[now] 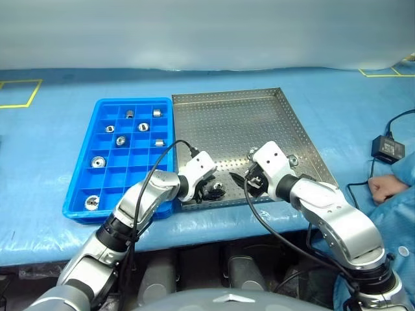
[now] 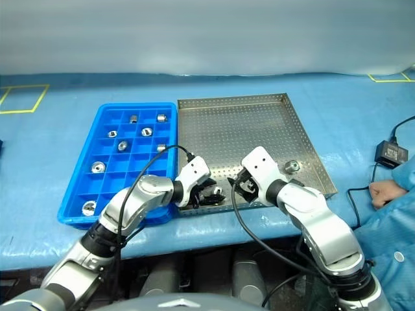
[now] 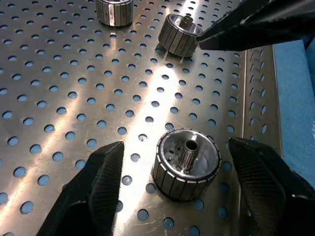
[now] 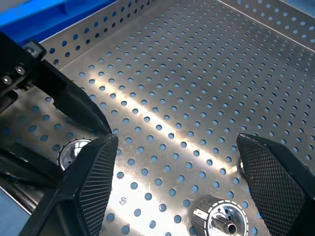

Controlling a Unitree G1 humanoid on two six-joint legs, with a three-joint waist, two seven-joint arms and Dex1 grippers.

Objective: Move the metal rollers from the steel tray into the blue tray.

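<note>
The steel tray (image 1: 246, 116) lies mid-table with the blue tray (image 1: 84, 173) touching its left side. Several metal rollers (image 1: 120, 139) sit in separate blue compartments. Near the steel tray's front edge my left gripper (image 3: 176, 145) is open around one upright roller (image 3: 187, 164), with a gap showing on each side. My right gripper (image 4: 177, 137) hovers open just to the right, over bare perforated metal, with its fingertips (image 3: 246, 27) close to another roller (image 3: 179, 34). One more roller (image 2: 292, 166) stands by the tray's right edge.
A black power adapter (image 1: 388, 148) with its cable lies on the blue table cover at the right. A person's hand (image 1: 384, 188) in a blue sleeve rests near it. Yellow tape marks (image 1: 19, 94) sit at the far left.
</note>
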